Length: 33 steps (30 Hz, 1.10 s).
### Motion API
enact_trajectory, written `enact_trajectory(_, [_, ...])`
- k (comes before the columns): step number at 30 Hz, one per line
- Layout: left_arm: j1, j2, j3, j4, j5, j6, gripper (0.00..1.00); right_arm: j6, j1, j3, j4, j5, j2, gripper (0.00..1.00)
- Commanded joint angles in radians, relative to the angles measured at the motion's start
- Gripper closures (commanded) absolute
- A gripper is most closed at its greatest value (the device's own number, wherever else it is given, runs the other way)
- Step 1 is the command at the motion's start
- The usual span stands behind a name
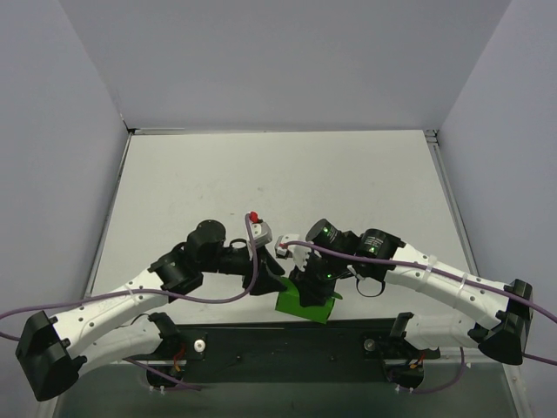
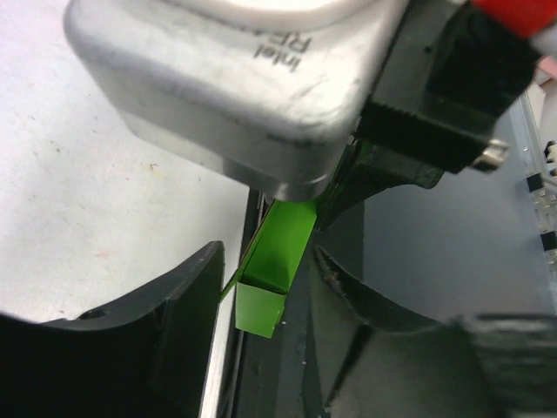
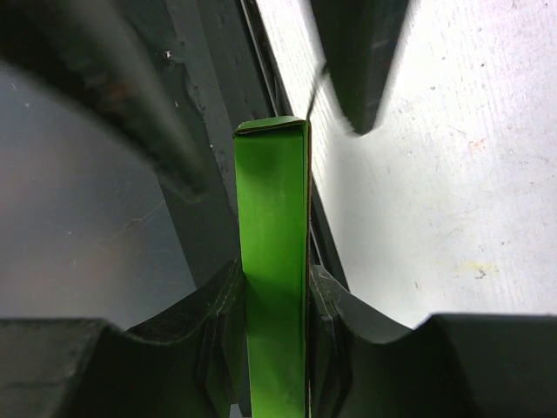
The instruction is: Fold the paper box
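Jaws of the right gripper (image 1: 306, 277) are seen from above set onto the paper box (image 1: 305, 302), which is held in the air above the near edge of the table (image 1: 261, 174), just beside the black base plate (image 1: 261, 348). The left gripper (image 1: 271, 280) is set close against the box's left end.

From the left wrist, the left fingers (image 2: 174, 331) are shown parted, with a narrow end of the box between them and a gap on each side. A silver camera housing (image 2: 235, 78) is seen above.

From the right wrist, the box is shown clamped edge-on between the right fingers (image 3: 209, 331).
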<state>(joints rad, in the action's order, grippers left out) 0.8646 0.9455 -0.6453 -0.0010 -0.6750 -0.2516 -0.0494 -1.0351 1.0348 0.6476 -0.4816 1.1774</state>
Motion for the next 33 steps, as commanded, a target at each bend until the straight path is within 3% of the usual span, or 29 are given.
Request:
enact_trajectory(1, [0.024,-0.002,0.002,0.079,0.023,-0.011,0.53,-0.001,-0.006,0.036,0.027,0.034,0.011,0.82])
enact_trajectory(9, [0.051,0.009,0.001,0.053,0.083,-0.009,0.66,0.016,-0.013,0.036,0.03,0.153,0.014,0.82])
enact_trajectory(28, [0.119,0.029,-0.014,-0.067,0.241,0.055,0.69,0.02,-0.02,0.034,0.029,0.232,0.001,0.82])
enact_trajectory(33, [0.123,0.032,-0.02,-0.071,0.255,0.051,0.82,0.022,-0.023,0.037,0.027,0.254,-0.001,0.82])
